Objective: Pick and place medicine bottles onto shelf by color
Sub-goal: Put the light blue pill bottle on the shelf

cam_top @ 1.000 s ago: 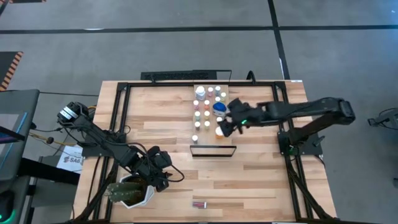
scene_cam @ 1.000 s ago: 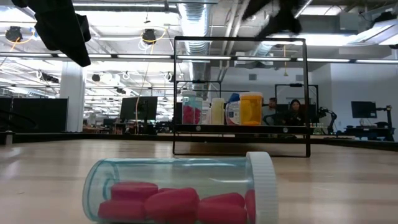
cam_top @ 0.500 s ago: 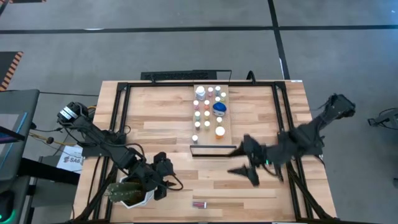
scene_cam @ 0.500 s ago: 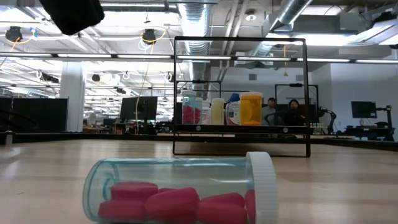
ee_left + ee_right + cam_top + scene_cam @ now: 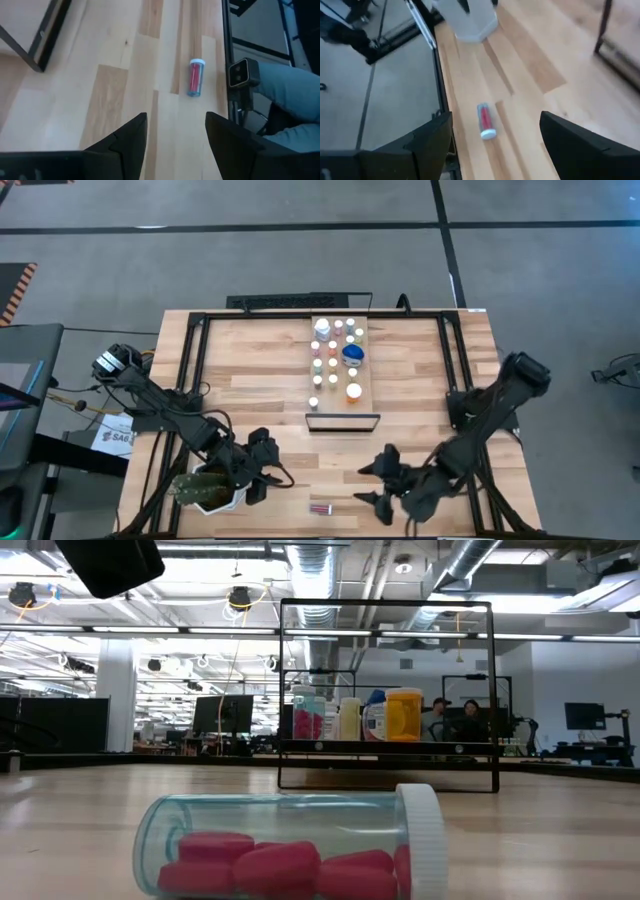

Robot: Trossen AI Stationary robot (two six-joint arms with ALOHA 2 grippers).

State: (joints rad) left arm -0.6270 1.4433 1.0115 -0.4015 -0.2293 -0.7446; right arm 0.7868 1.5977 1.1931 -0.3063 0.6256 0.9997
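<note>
Tabletop (image 5: 420, 390): I see one red bottle (image 5: 321, 508) lying alone; right gripper (image 5: 377, 485) spread wide, empty, near it. Left gripper (image 5: 272, 470) parted, empty, by pot (image 5: 212, 491).

Plenty of bare tabletop (image 5: 270, 380) is left around the red bottle (image 5: 321, 508) lying near the front edge. It's flanked by the plant pot (image 5: 212, 490) toward the front-left corner and the wide-open right gripper (image 5: 378, 492) just beside it.

Red-filled bottle (image 5: 321, 508) flat on tabletop
</note>
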